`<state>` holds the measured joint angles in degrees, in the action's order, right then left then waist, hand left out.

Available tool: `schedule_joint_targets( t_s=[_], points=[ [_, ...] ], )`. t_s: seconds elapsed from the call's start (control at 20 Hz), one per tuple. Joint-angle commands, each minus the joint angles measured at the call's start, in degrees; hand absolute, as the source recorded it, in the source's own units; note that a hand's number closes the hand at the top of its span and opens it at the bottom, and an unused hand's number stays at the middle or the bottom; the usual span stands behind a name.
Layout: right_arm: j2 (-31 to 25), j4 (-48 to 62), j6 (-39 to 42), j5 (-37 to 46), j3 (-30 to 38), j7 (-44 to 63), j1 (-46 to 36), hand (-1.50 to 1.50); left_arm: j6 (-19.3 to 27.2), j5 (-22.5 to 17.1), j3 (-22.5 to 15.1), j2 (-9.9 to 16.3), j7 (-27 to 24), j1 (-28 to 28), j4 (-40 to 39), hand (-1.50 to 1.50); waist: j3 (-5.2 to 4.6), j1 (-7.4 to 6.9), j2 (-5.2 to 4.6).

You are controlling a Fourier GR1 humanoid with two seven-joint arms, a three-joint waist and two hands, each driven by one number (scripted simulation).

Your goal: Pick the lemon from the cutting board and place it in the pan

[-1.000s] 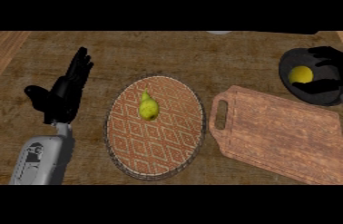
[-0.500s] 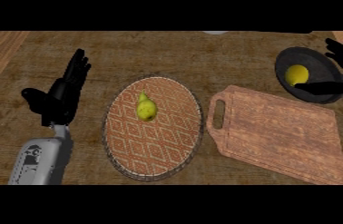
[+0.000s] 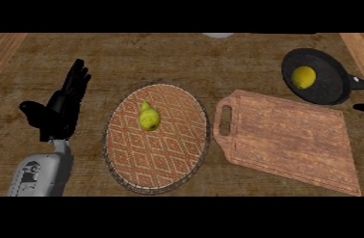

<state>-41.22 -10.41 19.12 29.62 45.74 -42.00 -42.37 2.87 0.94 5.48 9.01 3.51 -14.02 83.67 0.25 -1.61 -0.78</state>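
Note:
The yellow lemon point(image 3: 304, 77) lies inside the black pan point(image 3: 327, 90) at the far right of the counter, with nothing touching it. The wooden cutting board point(image 3: 288, 140) in front of the pan carries nothing. My left hand point(image 3: 60, 107) rests open at the left edge, fingers pointing up, well away from the board and the pan. Only a small black tip of my right hand point(image 3: 359, 107) shows at the right edge, just below the pan's handle; its state is hidden.
A round woven mat point(image 3: 156, 155) with a diamond pattern lies in the middle, with a yellow-green pear point(image 3: 149, 118) on it. A pale object point(image 3: 218, 35) peeks in at the back edge. Wooden strips border the counter at both upper corners.
My right hand, which hung over the pan a second ago, has pulled away to the right edge. The lemon stays in the pan. The left hand has barely moved.

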Motion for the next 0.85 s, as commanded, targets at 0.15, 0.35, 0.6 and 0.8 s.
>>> schedule_joint_targets(
  t_s=[0.15,0.35,0.6,0.8],
  points=[
    [-4.8,-1.6,15.0,-3.9,0.6,-8.7,8.9,-1.5,-0.9,-1.0,2.2,1.9,-0.3,0.6,-0.4,0.0,-0.2,1.86,0.75],
    [-8.4,-3.4,18.8,-5.8,0.3,-7.8,12.7,-1.5,0.0,0.0,0.4,0.3,0.9,2.2,2.0,0.0,-0.21,1.89,0.86],
    [-7.7,-7.1,20.6,-7.1,-1.9,-6.1,14.1,-1.5,-0.2,-0.2,0.6,0.5,1.7,2.9,2.6,0.0,-0.25,1.81,0.98],
    [-5.9,-12.8,17.9,-8.6,-4.0,-4.4,17.4,-1.5,-0.7,-1.2,2.8,1.4,0.0,-1.4,-2.7,0.0,-0.32,2.36,0.9]
  ],
)
